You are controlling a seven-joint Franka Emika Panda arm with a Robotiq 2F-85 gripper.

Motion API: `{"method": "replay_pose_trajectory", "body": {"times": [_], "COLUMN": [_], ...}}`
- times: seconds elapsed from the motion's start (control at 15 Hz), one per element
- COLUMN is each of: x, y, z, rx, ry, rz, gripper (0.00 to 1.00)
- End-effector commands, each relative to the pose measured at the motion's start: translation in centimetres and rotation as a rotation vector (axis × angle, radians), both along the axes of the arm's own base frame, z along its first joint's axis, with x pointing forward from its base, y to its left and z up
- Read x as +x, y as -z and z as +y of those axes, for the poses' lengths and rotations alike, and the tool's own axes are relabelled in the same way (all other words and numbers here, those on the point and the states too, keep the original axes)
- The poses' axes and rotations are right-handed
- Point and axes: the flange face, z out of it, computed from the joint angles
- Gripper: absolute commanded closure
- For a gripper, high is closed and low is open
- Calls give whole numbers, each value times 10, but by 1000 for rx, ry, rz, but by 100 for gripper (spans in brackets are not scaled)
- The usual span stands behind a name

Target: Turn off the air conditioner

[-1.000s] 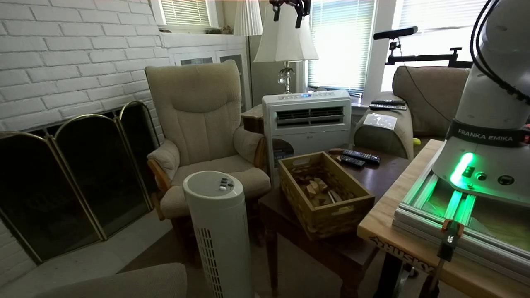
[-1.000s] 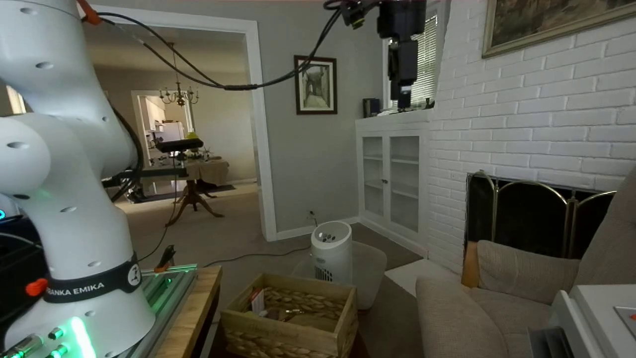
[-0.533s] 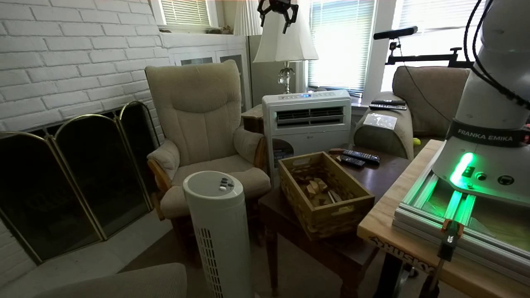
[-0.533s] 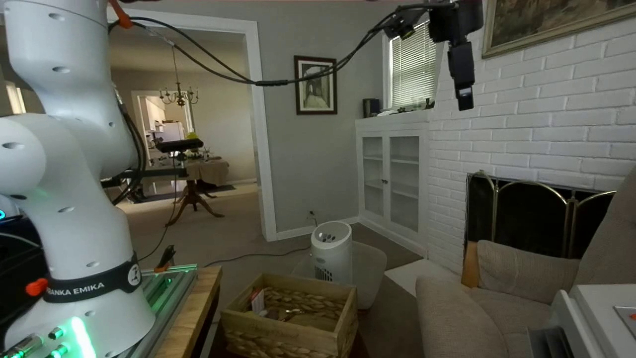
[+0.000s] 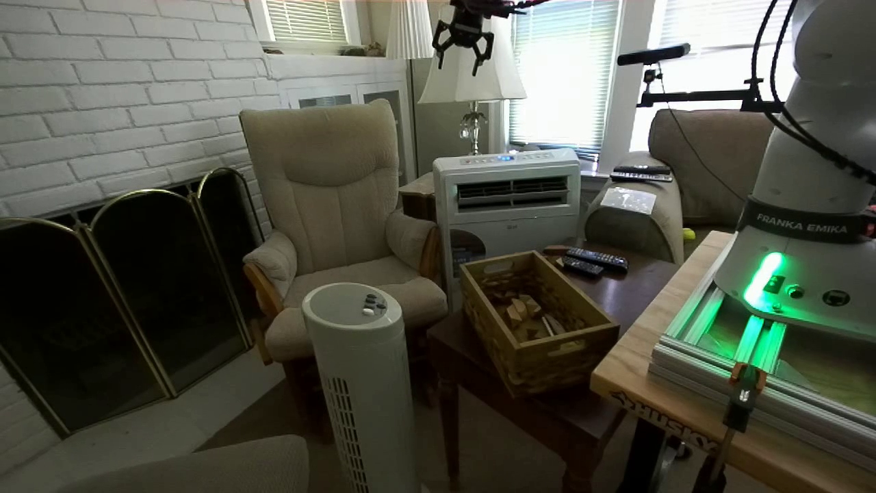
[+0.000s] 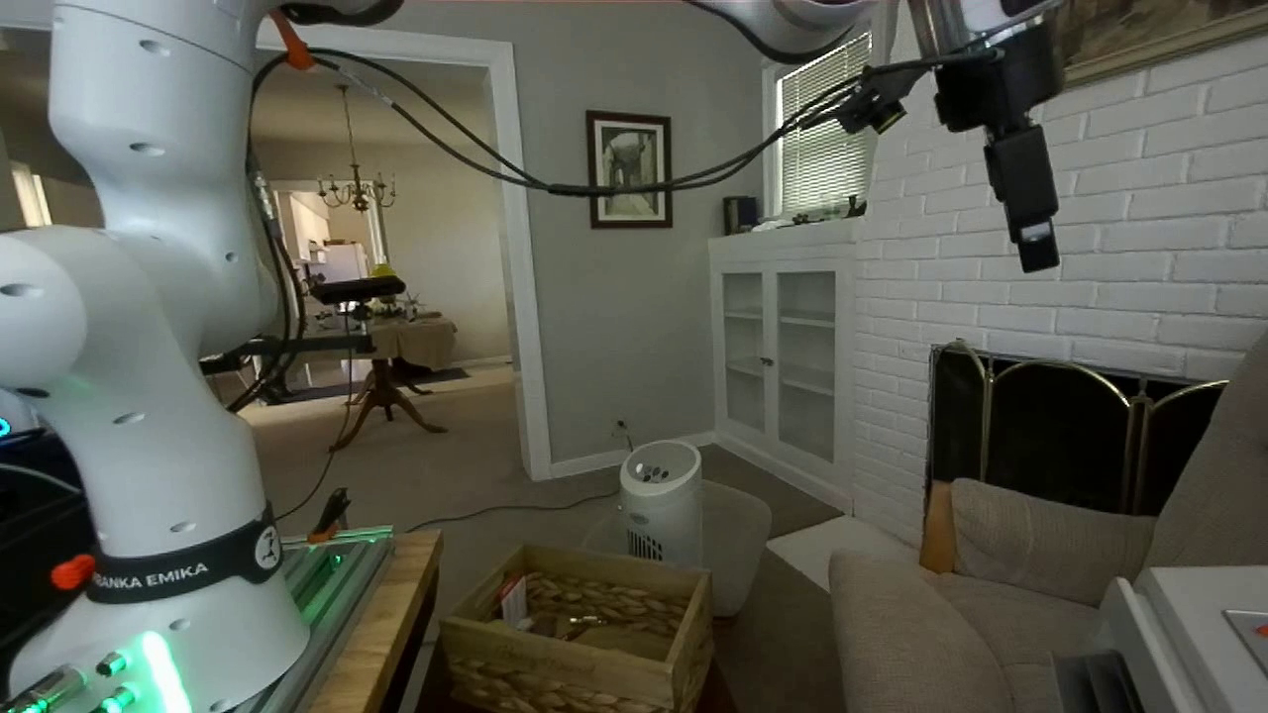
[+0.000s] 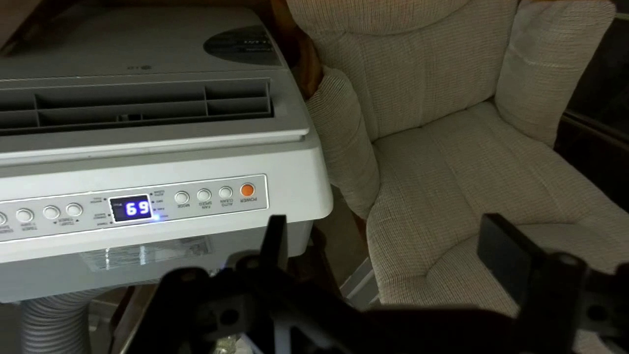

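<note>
- Jaws: released; fingers [image 7: 508,253] stand well apart at lower centre and lower right of the wrist view.
- Gripper [image 5: 457,70]: top centre of the frame in an exterior view, pointing downward, apart from the air conditioner [image 5: 510,229].
- Air conditioner: upright, right of centre, upper half, in the same frame; occupies the left of the wrist view.
- Control panel [image 7: 164,197]: left side, mid-height, wrist view; labels inverted.
- Display [image 7: 131,208]: lit, reading 69.
- Power button [image 7: 247,190]: orange, right end of the control panel.
- Armchair [image 5: 345,185]: beside the air conditioner, left of centre, in an exterior view.
- Crate [image 5: 537,372]: lower right of centre, on a dark surface [image 5: 640,291]; two remote controls [image 5: 597,259] lie near it.
</note>
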Motion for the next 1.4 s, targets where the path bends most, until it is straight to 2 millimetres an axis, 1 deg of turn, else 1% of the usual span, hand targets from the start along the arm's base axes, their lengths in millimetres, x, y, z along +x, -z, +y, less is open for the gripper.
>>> {"method": "replay_pose_trajectory", "body": {"times": [0.0, 0.4, 0.73, 0.8, 1.0, 1.27, 1.33], "x": [19, 34, 45, 33, 38, 39, 47], "y": [19, 58, 87, 80, 89, 88, 95], "z": [-18, -42, -61, -52, -58, -58, -57], "rx": [-45, -114, -170, -118, -138, -140, -149], "ry": [9, 2, 2, 19, 18, 17, 30], "rz": [-4, 14, 15, 27, 29, 25, 24], "gripper": [0, 0, 0, 0, 0, 0, 0]}}
